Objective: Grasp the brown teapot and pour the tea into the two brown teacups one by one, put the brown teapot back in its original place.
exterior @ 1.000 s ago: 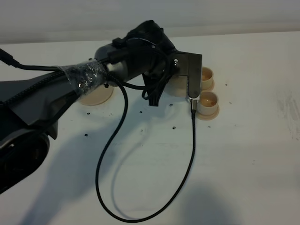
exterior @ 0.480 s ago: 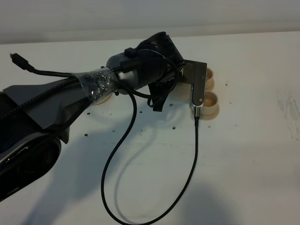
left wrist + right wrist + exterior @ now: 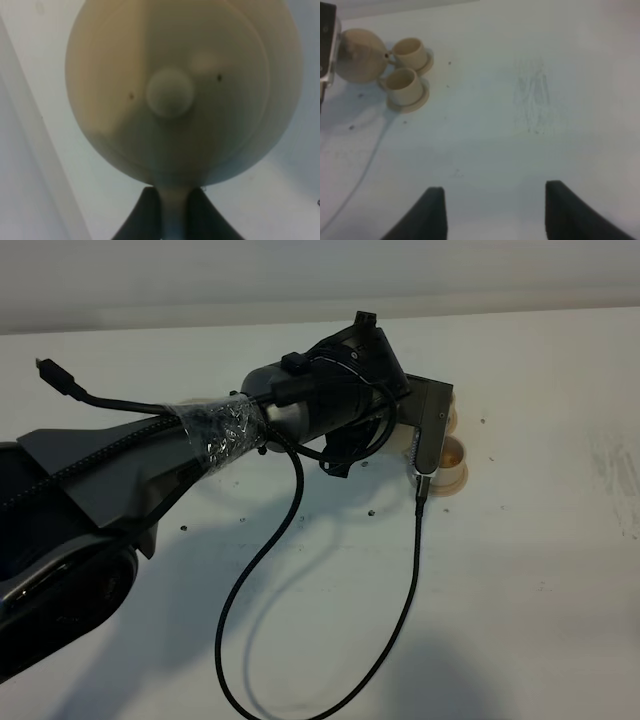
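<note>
The right gripper (image 3: 495, 215) is seen over the white table (image 3: 520, 125), its fingers spread wide and nothing held between them. Farther off, the left gripper (image 3: 173, 200) is clamped on the loop handle of the brown teapot (image 3: 200, 60). The teapot is placed just beside the nearer teacup (image 3: 402, 84), with its spout turned toward the farther teacup (image 3: 410, 50). Whether it is lifted cannot be told.

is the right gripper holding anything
No, the right gripper is open, with only the white table showing in its gap.
</note>
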You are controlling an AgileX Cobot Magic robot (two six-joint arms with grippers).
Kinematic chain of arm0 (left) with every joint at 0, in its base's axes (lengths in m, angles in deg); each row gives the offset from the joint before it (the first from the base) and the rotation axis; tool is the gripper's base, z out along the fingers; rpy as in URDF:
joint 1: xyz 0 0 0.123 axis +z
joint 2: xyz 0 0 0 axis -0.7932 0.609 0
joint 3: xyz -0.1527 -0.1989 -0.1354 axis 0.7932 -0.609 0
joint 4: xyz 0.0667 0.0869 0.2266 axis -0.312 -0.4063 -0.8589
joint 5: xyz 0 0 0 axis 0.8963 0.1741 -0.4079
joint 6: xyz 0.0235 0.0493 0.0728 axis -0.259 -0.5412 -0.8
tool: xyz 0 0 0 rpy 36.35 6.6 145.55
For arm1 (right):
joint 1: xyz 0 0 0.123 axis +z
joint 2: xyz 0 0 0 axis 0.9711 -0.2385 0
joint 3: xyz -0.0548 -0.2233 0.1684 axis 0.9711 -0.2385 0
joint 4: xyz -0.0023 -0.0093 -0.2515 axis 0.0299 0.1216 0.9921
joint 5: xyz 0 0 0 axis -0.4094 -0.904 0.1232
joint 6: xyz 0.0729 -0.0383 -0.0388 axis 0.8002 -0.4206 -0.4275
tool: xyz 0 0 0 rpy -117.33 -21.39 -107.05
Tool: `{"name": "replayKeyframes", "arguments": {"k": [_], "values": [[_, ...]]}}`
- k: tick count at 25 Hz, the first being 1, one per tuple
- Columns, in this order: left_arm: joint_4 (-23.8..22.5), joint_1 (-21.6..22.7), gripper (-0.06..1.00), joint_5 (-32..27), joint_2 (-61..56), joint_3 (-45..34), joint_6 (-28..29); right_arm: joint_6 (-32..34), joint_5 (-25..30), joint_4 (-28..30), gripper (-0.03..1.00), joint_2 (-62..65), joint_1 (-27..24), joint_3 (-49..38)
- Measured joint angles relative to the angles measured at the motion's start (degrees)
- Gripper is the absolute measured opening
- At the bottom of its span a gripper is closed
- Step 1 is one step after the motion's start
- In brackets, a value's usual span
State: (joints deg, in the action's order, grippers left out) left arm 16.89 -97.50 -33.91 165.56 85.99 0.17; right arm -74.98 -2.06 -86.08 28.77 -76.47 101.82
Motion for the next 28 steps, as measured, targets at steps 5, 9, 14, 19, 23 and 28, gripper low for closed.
{"name": "replayKeyframes", "arguments": {"k": [5,9,14,19,23,28], "values": [[-3.2,-0.7,0.11,-1.7,0.0,0.0,0.0,0.0,0.0,0.0,0.47,0.0,0.0,0.0],[-5.9,-1.2,0.11,-2.2,0.0,0.0,0.0,0.0,0.0,0.0,0.47,0.0,0.0,0.0],[-7.5,-1.9,0.11,-2.3,0.0,0.0,0.0,0.0,0.0,0.0,0.47,0.0,0.0,0.0],[-7.8,-2.1,0.11,-2.4,0.0,0.0,-0.2,0.0,0.0,0.0,0.47,0.0,0.0,0.0],[-8.3,-2.5,0.11,-2.4,0.0,0.0,-1.5,0.0,0.0,0.0,0.47,0.0,0.0,0.0],[-8.4,-2.6,0.11,-2.5,0.0,0.0,-3.4,0.0,0.0,0.0,0.47,0.0,0.0,0.0]]}}
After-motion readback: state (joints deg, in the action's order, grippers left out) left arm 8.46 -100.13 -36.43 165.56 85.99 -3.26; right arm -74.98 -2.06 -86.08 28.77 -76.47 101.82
